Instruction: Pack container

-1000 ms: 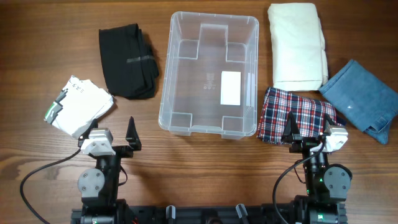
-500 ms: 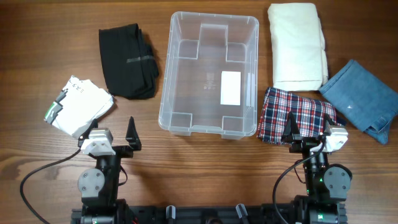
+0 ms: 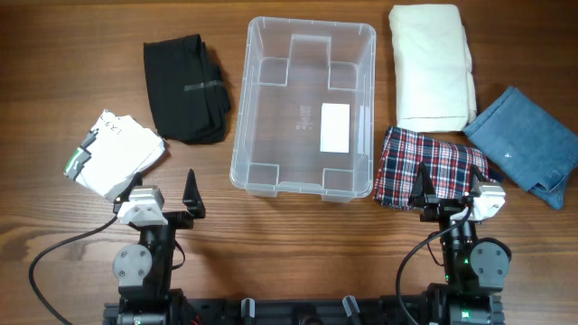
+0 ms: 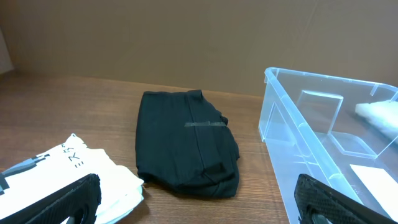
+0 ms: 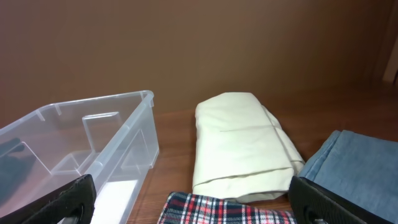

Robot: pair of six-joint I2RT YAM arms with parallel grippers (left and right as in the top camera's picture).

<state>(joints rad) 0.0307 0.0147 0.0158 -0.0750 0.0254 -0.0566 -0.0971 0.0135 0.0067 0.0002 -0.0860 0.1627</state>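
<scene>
Nothing packed yet: container [image 3: 312,22] empty, five garments [image 3: 185,86] on counter [image 3: 54,54], left tool [image 3: 164,194] and right tool [image 3: 447,194] both released.

Light: even and soft from above; your overhead view of the table [image 3: 54,54] is bright.
Shadows: faint and narrow, close under the container [image 3: 240,135].
Glare: mild sheen on its clear walls, nothing blown out.
Focus: overhead sharp; in your wrist views the fingers [image 4: 62,202] [image 5: 56,199] at the bottom corners are dark and blurred.
Wrist views: dimmer, warmer, slightly soft.
</scene>
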